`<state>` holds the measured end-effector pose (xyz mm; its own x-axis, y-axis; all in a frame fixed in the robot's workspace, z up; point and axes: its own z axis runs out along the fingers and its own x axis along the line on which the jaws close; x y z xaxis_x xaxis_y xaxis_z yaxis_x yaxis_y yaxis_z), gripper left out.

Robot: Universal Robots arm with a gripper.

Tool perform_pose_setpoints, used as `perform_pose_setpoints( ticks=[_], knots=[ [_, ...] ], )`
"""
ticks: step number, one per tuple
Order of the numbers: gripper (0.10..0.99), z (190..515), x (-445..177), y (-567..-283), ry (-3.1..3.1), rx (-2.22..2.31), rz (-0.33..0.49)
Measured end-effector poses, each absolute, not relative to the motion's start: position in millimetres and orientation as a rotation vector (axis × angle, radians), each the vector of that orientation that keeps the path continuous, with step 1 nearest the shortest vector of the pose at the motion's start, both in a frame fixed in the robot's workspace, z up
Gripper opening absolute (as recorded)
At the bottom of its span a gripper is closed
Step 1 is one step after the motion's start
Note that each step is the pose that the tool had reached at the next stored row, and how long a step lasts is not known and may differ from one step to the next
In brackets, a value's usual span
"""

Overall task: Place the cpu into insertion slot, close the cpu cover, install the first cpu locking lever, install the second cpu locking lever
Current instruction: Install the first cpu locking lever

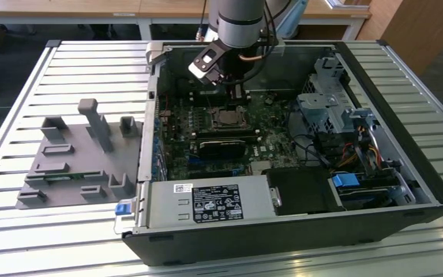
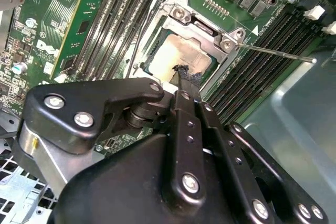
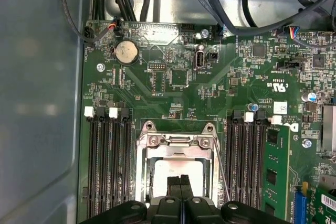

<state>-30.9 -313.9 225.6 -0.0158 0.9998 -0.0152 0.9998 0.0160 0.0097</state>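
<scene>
Inside the open computer case, the cpu lies flat in the insertion slot on the green board, its pale metal top showing. The silvery cpu cover lies down over it, framing the chip. A thin locking lever sticks out sideways from the cover's corner, and another thin lever runs along the opposite side. My gripper hangs just over the chip's edge, fingers shut together with nothing between them; it is also seen from above the slot and in the first wrist view.
Black memory slots flank the socket on both sides. A grey power supply box fills the case's front, drive cages and cables its exterior-view right. A grey fixture plate lies on the slatted table to the left.
</scene>
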Motion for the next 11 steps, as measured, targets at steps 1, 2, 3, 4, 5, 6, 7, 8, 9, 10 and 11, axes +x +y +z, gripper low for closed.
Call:
perform_pose_setpoints(
  ticks=[1, 2, 3, 4, 5, 6, 7, 8, 9, 10, 11],
  knots=[
    [0.118, 225.7, -31.0, -313.9, 2.226, 2.191, -0.006],
    [0.118, 225.9, -31.0, -313.9, 2.226, 2.191, -0.006],
    [0.118, 226.1, -31.0, -313.9, 2.226, 2.191, -0.006],
    [0.118, 226.4, -31.0, -313.9, 2.226, 2.191, -0.006],
    [0.118, 226.6, -31.0, -313.9, 2.226, 2.191, -0.006],
    [0.118, 226.9, -31.0, -313.9, 2.226, 2.191, -0.006],
    [0.118, 227.1, -31.0, -313.9, 2.226, 2.191, -0.006],
    [0.118, 227.4, -31.0, -313.9, 2.226, 2.191, -0.006],
    [0.118, 227.7, -31.0, -313.9, 2.226, 2.191, -0.006],
    [0.118, 228.0, -31.0, -313.9, 2.226, 2.191, -0.006],
    [0.118, 228.3, -31.0, -313.9, 2.226, 2.191, -0.006]
  ],
)
